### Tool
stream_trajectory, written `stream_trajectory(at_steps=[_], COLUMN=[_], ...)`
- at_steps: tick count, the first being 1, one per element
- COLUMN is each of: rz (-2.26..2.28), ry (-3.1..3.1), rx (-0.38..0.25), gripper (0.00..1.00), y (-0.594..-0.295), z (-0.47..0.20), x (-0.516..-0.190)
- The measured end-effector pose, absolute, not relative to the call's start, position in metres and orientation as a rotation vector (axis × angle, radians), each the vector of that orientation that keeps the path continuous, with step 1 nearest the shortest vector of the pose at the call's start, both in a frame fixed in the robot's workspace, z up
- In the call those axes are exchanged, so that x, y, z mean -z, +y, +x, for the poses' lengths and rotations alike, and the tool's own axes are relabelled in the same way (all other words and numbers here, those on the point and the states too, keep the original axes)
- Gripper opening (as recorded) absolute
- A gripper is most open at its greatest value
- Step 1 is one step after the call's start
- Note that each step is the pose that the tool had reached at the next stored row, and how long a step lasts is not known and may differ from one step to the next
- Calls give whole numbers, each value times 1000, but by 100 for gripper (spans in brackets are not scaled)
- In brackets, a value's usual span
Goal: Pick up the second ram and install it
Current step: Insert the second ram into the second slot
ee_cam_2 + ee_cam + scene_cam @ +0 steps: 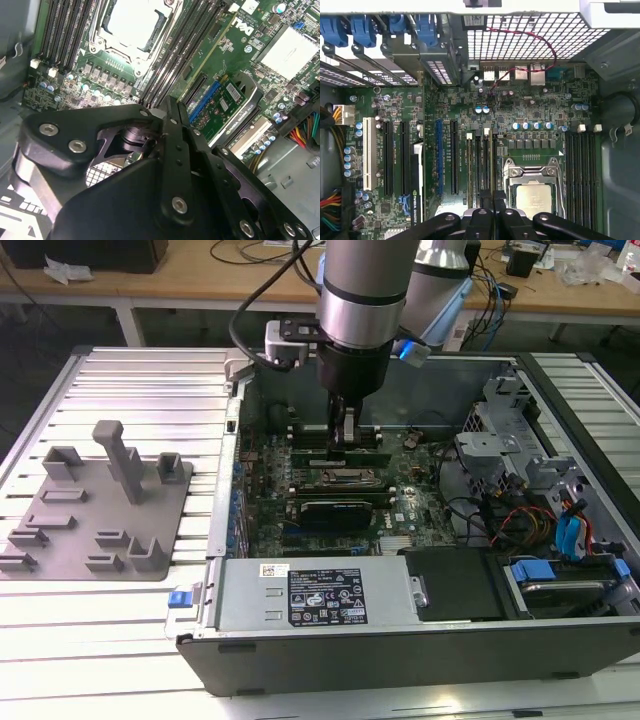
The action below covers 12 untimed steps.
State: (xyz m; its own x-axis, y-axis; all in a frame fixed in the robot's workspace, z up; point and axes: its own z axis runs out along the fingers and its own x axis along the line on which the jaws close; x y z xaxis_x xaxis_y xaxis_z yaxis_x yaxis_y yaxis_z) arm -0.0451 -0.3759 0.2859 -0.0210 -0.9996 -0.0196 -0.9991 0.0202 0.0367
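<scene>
My gripper point(345, 438) reaches down into the open computer case, over the memory slots beside the processor socket point(534, 192). The second ram point(492, 160) is a thin green stick held on edge above the slots next to the socket. In the second wrist view its top edge point(210, 55) runs straight into my fingertips. My gripper point(171, 103) has its fingers pressed together on the middle of the stick. The first wrist view shows the gripper point(492, 199) straddling that same slot line.
A grey fixture plate point(100, 510) with upright blocks lies outside the case at the exterior view's left. Inside are a black expansion card point(340, 510), the power supply point(310, 595), drive bays with blue tabs point(565, 540) and loose cables point(500, 520).
</scene>
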Motion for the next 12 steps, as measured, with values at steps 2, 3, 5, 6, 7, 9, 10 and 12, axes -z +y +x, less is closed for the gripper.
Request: stream_trajectory(at_steps=[2, 3, 5, 6, 7, 9, 10, 12], rz=[2190, 2190, 2190, 2190, 2190, 2190, 2190, 2191], ry=[-2235, -2235, -2235, -2235, -2236, -2235, -2235, -2235], rx=[62, 62, 62, 62, 63, 62, 63, 62], gripper=[9, 9, 9, 9, 9, 9, 9, 9], y=[-376, -376, -376, -376, -377, -378, -378, -378], z=[-45, -45, -45, -45, -45, -45, -45, -45], x=[-286, -286, -286, -286, -285, -285, -283, -280])
